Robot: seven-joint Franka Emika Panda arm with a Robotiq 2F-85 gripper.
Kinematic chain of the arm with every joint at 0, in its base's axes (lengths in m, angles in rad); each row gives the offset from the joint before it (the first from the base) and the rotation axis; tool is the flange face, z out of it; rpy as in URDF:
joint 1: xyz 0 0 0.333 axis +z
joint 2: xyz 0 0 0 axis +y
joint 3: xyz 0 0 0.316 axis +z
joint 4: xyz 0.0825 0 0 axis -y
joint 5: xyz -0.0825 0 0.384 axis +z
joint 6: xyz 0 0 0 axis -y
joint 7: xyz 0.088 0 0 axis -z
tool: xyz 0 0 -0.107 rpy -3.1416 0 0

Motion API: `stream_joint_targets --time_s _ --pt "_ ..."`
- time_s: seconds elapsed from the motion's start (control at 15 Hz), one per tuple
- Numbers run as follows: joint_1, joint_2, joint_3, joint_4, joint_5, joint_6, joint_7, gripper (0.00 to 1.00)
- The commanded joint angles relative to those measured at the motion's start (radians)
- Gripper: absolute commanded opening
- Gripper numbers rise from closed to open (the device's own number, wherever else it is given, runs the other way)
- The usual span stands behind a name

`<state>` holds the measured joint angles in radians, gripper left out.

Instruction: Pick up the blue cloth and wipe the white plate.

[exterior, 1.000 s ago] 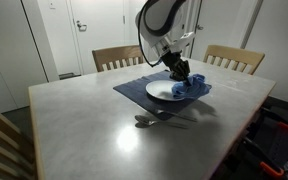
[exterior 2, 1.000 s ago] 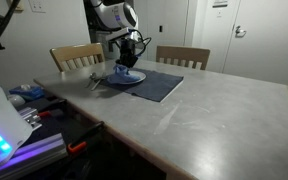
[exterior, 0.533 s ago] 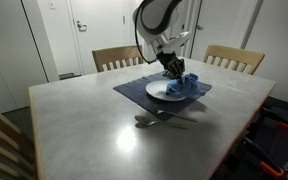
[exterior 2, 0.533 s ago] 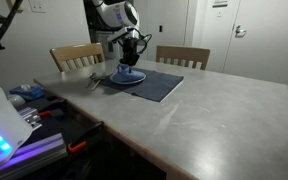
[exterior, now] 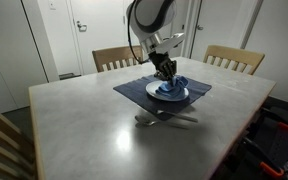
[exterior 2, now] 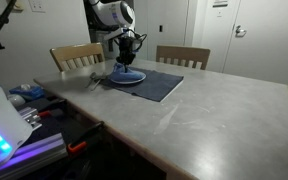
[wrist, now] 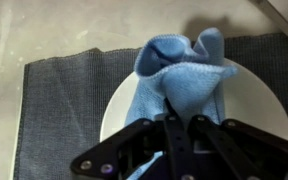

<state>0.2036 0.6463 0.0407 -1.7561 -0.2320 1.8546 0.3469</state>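
Note:
The blue cloth (wrist: pixel 184 70) lies bunched on the white plate (wrist: pixel 254 105), which sits on a dark grey placemat (wrist: pixel 64 100). My gripper (wrist: pixel 180 118) is shut on the blue cloth and presses it down on the plate. In both exterior views the gripper (exterior: pixel 166 70) (exterior 2: pixel 127 62) stands over the plate (exterior: pixel 169 94) (exterior 2: pixel 127 77) at the far side of the table, with the cloth (exterior: pixel 172 85) under it.
The placemat (exterior: pixel 134 90) (exterior 2: pixel 162 86) extends past the plate. Cutlery (exterior: pixel 164 120) lies on the table in front of the mat. Wooden chairs (exterior: pixel 116 58) (exterior: pixel 234 58) stand behind the table. A workbench with tools (exterior 2: pixel 29 100) stands beside the table.
My gripper has dragged the blue cloth across the plate, from the plate's right edge toward its middle and left in an exterior view.

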Motion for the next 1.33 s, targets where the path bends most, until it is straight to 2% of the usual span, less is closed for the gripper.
stream_joint_targets --time_s 0.0,0.4,0.73,1.07,1.2,1.27 --pt "0.006 0.016 0.025 0.025 0.045 0.033 -0.061 0.02" --pt "-0.002 0.022 0.042 0.053 0.076 -0.082 -0.219 0.02" --pt "0.007 0.029 0.022 0.059 0.010 -0.188 -0.286 0.02" --pt "0.049 0.085 -0.038 0.097 -0.129 -0.307 -0.127 0.02" --pt "0.051 0.111 -0.051 0.116 -0.141 -0.287 -0.046 0.02" --pt "0.038 0.118 -0.045 0.122 -0.109 -0.250 -0.016 0.02"
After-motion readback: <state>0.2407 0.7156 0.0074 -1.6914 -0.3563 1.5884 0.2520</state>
